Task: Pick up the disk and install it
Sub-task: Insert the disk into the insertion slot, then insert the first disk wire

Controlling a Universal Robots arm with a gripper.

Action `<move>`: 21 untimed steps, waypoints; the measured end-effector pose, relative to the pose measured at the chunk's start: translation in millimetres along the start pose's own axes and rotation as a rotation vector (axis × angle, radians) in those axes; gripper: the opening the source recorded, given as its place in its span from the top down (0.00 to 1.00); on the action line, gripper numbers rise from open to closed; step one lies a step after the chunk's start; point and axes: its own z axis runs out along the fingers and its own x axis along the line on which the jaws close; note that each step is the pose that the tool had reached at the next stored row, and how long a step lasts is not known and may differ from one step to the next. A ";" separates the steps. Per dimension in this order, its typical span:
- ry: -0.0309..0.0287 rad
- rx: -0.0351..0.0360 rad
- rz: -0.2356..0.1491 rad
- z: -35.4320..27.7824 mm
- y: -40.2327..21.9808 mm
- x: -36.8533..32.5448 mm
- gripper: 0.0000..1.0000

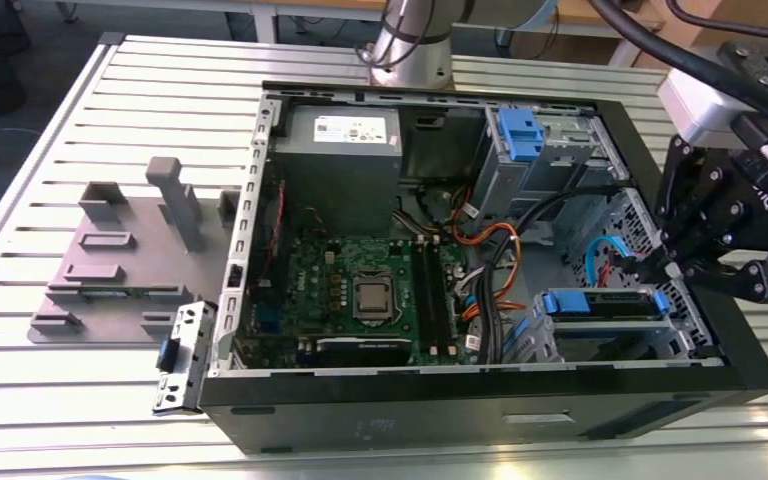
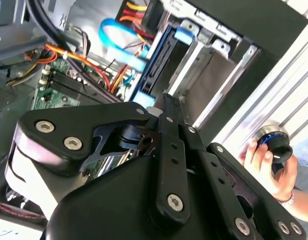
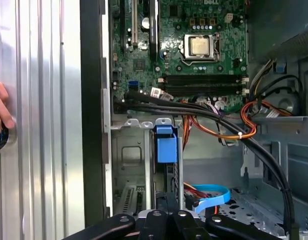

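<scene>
Sitting in the drive bay at one corner of the open computer case (image 1: 491,410), the disk (image 1: 604,305) lies at the opposite end of the case from the power supply (image 1: 344,140). In the second wrist view I see the disk (image 2: 155,67) edge-on, with a blue rail along it. Gripper (image 1: 664,272): I read its fingers as drawn together, the tips just beside the disk's blue end by the case wall; contact I cannot confirm. Motherboard (image 1: 357,290): middle of the case floor. Blue clip (image 1: 520,135): in the bay beside the power supply. Grey fixture plate (image 1: 117,260): outside the case, on the exterior view's left. Person's hand (image 2: 269,170): outside the case wall, on a blue-ringed knob (image 2: 278,145).
</scene>
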 end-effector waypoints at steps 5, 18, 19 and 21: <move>0.0019 -0.0022 0.000 5.0 -8.7 -1.9 0.89; 0.0016 -0.0022 0.000 5.5 -8.7 -1.9 0.89; 0.0016 -0.0022 0.000 5.5 -8.7 -1.9 0.89; 0.0017 -0.0022 0.000 5.5 -8.7 -1.9 0.83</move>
